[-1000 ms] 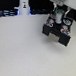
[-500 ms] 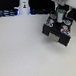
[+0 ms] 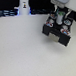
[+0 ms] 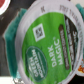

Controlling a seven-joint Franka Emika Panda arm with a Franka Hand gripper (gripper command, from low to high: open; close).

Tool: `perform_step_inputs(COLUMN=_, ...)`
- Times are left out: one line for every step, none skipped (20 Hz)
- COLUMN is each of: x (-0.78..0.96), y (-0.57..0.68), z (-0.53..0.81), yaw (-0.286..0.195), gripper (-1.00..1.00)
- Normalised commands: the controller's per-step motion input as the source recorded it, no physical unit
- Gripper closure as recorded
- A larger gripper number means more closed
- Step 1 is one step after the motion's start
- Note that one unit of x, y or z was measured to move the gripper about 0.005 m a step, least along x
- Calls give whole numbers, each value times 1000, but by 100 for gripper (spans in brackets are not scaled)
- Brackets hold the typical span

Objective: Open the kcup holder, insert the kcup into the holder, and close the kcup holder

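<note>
The kcup (image 4: 47,45) fills the wrist view: a white round pod held roughly upright, its lid printed in green and white with a dark label. It sits right up against the camera, held in my gripper (image 3: 60,20), whose teal fingers show at the pod's edges. In the exterior view the gripper hangs just above the kcup holder (image 3: 57,33), a black boxy unit with square front cut-outs at the exterior view's upper right. Whether its drawer is pulled out I cannot tell.
A tall white bottle-like object (image 3: 23,3) with a dark mark stands at the back on the exterior view's left. Dark equipment (image 3: 6,13) lines the back edge. The holder rests on a pale tabletop (image 3: 25,52).
</note>
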Motion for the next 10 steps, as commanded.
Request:
perform_step_inputs(x=27, y=-8, z=-188, yaw=2, gripper=100)
perform_step_inputs(x=25, y=-8, z=-197, yaw=1, gripper=100)
perform_step_inputs(x=27, y=-8, z=-204, yaw=1, gripper=100)
perform_step_inputs(x=28, y=-15, z=-214, yaw=1, gripper=100)
perform_step_inputs(x=29, y=-18, z=-222, yaw=0, gripper=100)
perform_step_inputs(x=21, y=-15, z=-229, yaw=9, gripper=100)
perform_step_inputs(x=49, y=-29, z=-248, yaw=-4, gripper=100)
perform_step_inputs(x=-20, y=0, z=0, yaw=0, gripper=100)
perform_step_inputs(x=-89, y=0, z=31, yaw=0, gripper=100)
perform_step_inputs(x=-146, y=23, z=129, yaw=0, gripper=100)
